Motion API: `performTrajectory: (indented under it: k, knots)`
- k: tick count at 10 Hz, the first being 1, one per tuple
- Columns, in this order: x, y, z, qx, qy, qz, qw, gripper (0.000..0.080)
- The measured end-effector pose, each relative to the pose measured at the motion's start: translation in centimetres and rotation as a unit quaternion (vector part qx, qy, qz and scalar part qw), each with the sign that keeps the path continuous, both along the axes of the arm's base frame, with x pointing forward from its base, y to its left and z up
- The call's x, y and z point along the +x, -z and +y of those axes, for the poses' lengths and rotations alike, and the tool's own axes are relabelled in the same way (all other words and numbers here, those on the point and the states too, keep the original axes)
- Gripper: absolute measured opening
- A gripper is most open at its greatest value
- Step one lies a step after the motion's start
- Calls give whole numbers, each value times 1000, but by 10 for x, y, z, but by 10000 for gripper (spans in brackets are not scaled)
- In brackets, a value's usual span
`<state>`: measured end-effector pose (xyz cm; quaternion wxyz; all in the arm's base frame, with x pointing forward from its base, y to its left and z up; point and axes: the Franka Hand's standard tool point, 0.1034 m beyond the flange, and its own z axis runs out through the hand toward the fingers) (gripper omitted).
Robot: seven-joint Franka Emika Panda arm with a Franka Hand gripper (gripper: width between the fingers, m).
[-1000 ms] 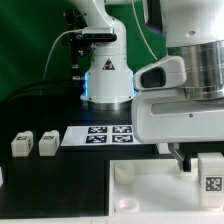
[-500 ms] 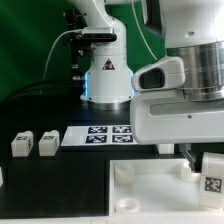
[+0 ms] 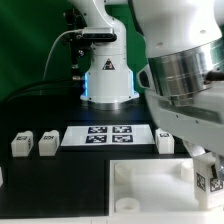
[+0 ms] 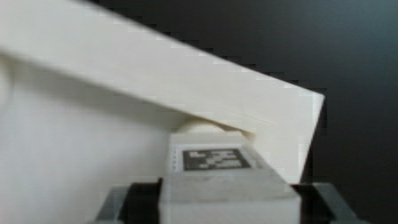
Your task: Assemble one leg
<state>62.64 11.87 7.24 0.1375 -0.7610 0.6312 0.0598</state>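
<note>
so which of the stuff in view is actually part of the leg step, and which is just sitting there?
In play:
- the leg in the gripper, upright, at the corner of the white panel

Lying about:
- two spare legs on the exterior view's left
- another white part beside the marker board

Only a triangular warning sign shows, on the robot base (image 3: 107,75); no readable text.
</note>
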Motion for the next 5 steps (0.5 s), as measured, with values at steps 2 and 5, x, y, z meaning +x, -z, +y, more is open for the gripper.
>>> performTrajectory:
  k: [2,5]
  knots:
    - [0,-2,5,13,77,22,997,296]
    - [0,-1,5,7,37,13,999,376]
